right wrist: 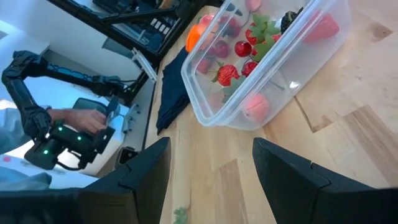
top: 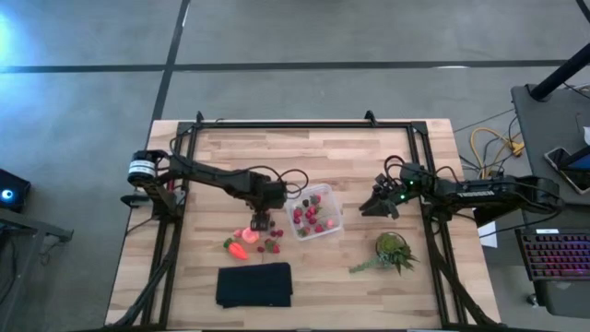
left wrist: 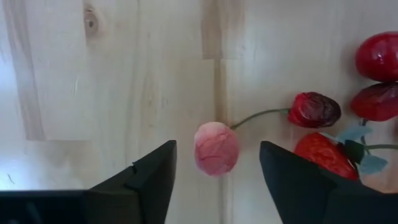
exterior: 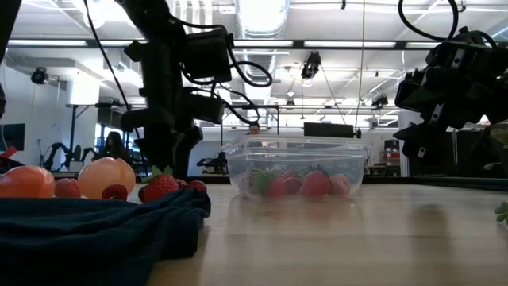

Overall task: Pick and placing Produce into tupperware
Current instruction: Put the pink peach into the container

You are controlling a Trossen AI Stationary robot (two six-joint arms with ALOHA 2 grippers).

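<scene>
Produce lies in two groups on the pale wooden table (top: pixel 369 157): several small red strawberry-like pieces (top: pixel 313 214) with green bits already sit inside the small clear plastic tupperware (top: pixel 334 219), square with rounded corners, near the table's middle. The rest lies loose on the wood to the container's left in the high view. In that loose group we see a small pink rounded fruit (left wrist: pixel 216 148) on a thin green stem, an orange-red carrot-like piece (top: pixel 238 250) and a few dark red berries (top: pixel 273 245).

Our left gripper (left wrist: pixel 217 171) hangs low over this loose group, pointing down at the boards. Its two dark fingers (left wrist: pixel 142 180) stand apart on either side of the pink fruit, with wood showing between each finger and the fruit, so the claw is open and grips nothing. The stem runs from the pink fruit to a wrinkled dark red berry (left wrist: pixel 314 109) beside it.

Our right gripper (top: pixel 379 205) waits to the right of the tupperware, well clear of it. In its wrist view its fingers (right wrist: pixel 140 180) are spread with only bare table between them, so it too is open.

A black rectangular cloth mat (top: pixel 254 284) lies near the table's front edge, below the loose produce, and a green leafy plant (top: pixel 391 252) sits to the right of it.
</scene>
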